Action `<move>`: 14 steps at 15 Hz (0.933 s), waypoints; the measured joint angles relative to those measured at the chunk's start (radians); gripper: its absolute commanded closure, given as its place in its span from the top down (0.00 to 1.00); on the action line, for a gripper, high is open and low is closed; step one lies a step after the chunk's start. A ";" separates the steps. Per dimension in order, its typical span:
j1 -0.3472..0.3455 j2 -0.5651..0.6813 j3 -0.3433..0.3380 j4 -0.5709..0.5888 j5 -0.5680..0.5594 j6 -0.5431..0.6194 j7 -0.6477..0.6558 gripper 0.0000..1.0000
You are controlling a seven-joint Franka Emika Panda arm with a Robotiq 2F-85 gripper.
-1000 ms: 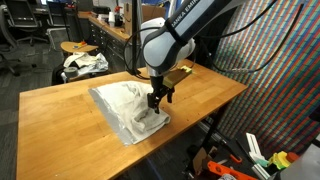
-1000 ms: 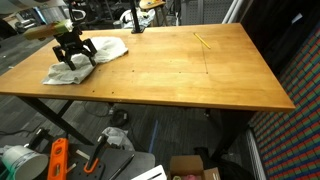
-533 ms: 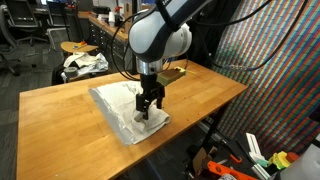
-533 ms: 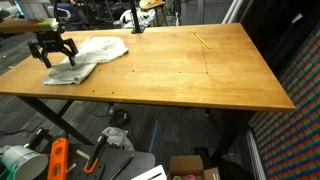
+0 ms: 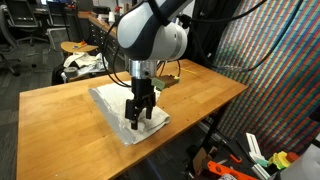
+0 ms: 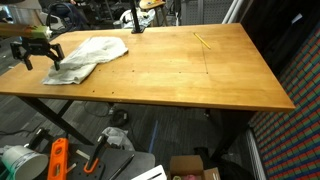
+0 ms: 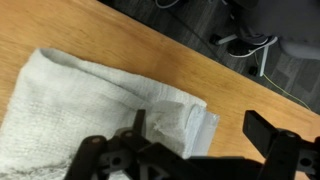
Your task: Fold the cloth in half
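the cloth (image 5: pixel 112 100) lies rumpled on the desk (image 5: pixel 55 115), toward the desk's edge nearest the robot's base, with a loose layer already lapped over part of it. the hand (image 5: pixel 139 118) hangs over the desk's cloth-covered end, spread wide and pinching nothing. in the wrist view one cloth corner shows between the dark fingers (image 7: pixel 285 150), with bare desk wood beyond it.

judging from this, the step in hand is taking hold of an edge or corner to carry it across. to do it well, come down on the corner, not the bulky middle, so the fingers catch only the top layer meant to move. close low, close to the desk top, so the soft weave does not slip out. lift only enough for the fabric to clear itself, then carry it toward the opposite desk-side edge of the cloth, keeping the path straight so the halves line up. the weave looks limp, so it will likely sag and drag; a slow sweep should keep the lower half from sliding along the desk.
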State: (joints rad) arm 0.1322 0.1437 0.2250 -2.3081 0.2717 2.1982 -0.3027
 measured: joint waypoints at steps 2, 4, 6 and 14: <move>0.003 0.000 0.009 -0.007 0.029 0.004 -0.021 1.00; 0.010 0.001 0.016 -0.010 0.040 0.010 -0.030 1.00; 0.017 0.007 0.020 -0.013 0.059 0.033 -0.035 1.00; 0.026 0.084 0.055 -0.018 0.088 0.147 -0.062 1.00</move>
State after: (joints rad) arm 0.1584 0.2275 0.2799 -2.3257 0.3598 2.3451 -0.3647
